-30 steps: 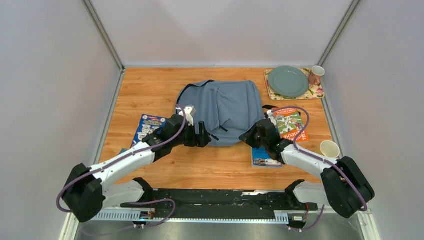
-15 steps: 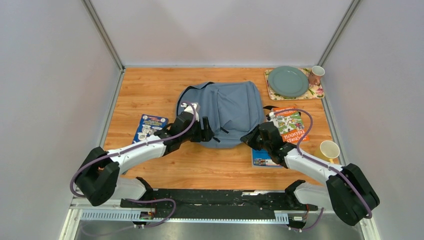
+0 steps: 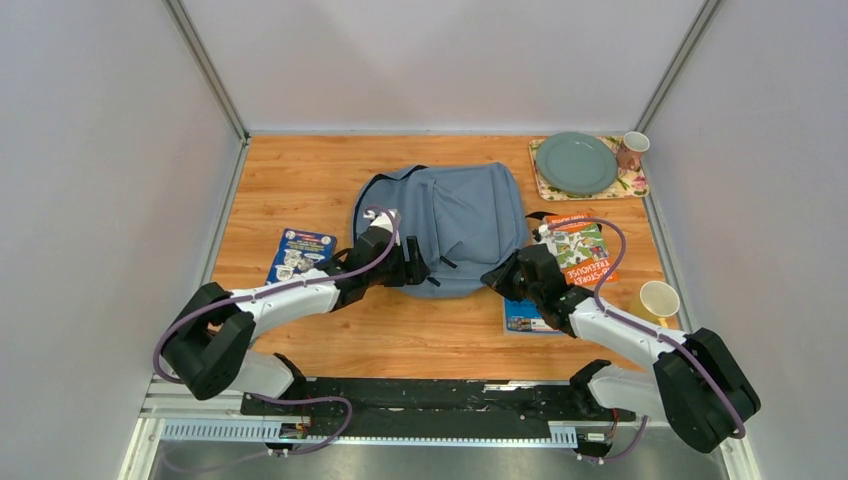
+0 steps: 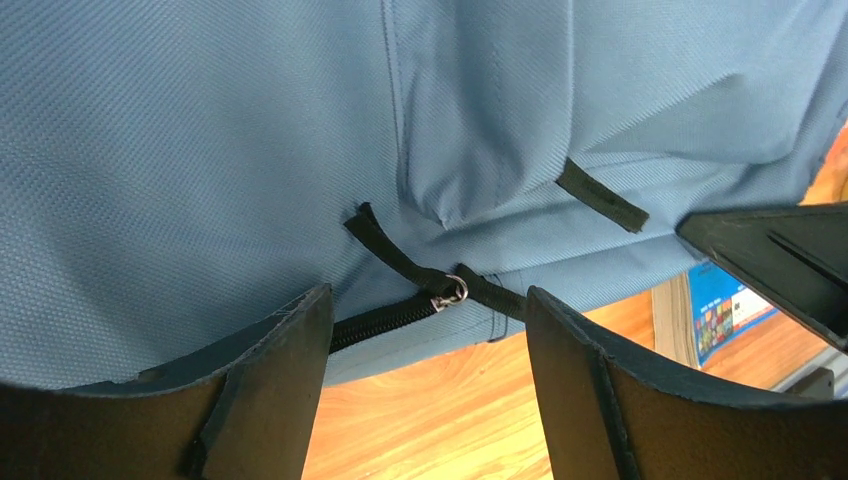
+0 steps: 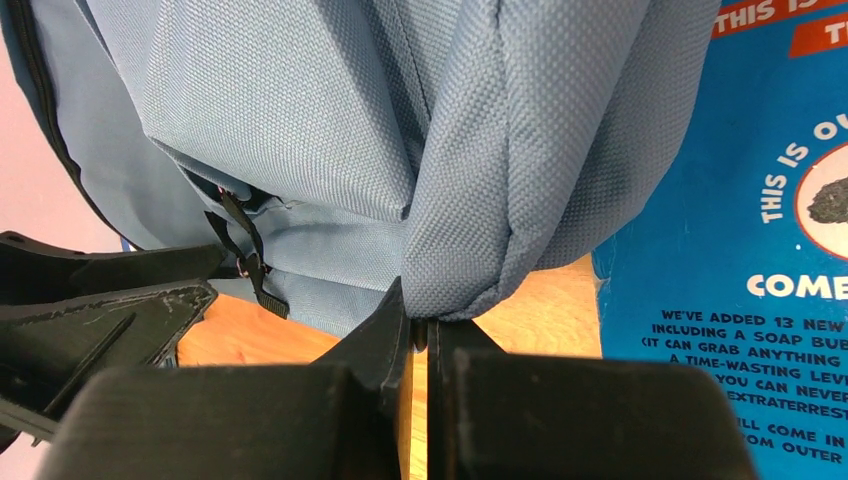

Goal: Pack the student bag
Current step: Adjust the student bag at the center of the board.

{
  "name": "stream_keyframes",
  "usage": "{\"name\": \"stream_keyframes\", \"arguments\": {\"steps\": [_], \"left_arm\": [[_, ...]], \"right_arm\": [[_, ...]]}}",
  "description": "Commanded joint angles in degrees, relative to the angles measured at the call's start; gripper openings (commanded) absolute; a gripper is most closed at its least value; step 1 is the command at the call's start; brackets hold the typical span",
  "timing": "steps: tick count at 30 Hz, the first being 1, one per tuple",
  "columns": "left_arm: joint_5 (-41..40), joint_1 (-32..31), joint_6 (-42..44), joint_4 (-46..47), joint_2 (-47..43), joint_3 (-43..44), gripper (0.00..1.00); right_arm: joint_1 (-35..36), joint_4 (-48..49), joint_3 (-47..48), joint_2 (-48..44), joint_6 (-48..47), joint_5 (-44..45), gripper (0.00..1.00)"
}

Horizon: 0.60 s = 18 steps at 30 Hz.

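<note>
Right hand (image 5: 418, 325) clamps a bag (image 5: 300, 100) corner fold. Left hand (image 4: 428, 305) stands open, zip pull (image 4: 455, 292) between its jaws; centre it there, close firmly, pull along the zip.

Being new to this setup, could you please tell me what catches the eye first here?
The grey-blue student bag lies mid-table, dwarfing everything else. The right gripper pinches a fold at its near corner, while the left gripper stands open facing the zip pull on its near edge.
</note>
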Motion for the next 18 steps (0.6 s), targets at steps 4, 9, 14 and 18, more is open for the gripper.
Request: {"name": "stream_keyframes", "arguments": {"steps": [4,9,14,18], "left_arm": [[-1.93,-0.10,-4.14,2.81,4.64,1.12,0.75],[-1.67,-0.01,-6.60,4.66,6.93,0.94,0.61],[-2.02,-0.10,-7.75,6.33,7.81,0.59,0.44],[-2.02,-0.10,-8.19,7.29,8.16,0.68,0.43]], "right_arm": [[1.02,2.38,0.98,0.47,-1.09,1.21,0.00],[1.46,2.38,1.24,0.38,-1.36,1.47,0.00],[1.72,2.29,1.50,0.03,-1.44,1.38,0.00],[1.81,2.29,1.33,-0.23,-1.71,1.47,0.00]]}}
